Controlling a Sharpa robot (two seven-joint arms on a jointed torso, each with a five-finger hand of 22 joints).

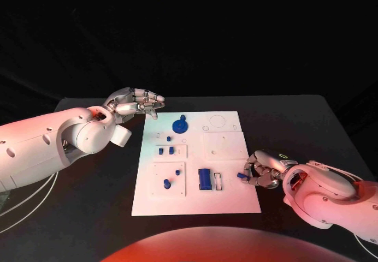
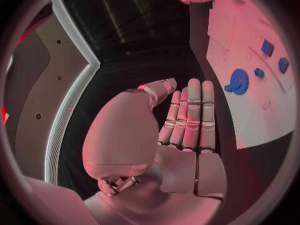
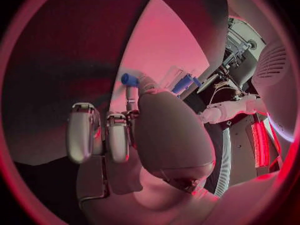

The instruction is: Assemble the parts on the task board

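The right hand (image 1: 264, 170) sits at the right edge of the white task board (image 1: 228, 202), fingers pinched on a small blue peg (image 1: 241, 176), held well above the board, probably so it can be carried over to a socket. Just inboard of it, the blue block (image 1: 205, 178) stands in its recess beside an open slot. The left hand (image 1: 135, 102) hovers over the bench beyond the board's far left corner, fingers straight and together, holding nothing, near the blue gear (image 1: 180, 126), likely waiting clear.
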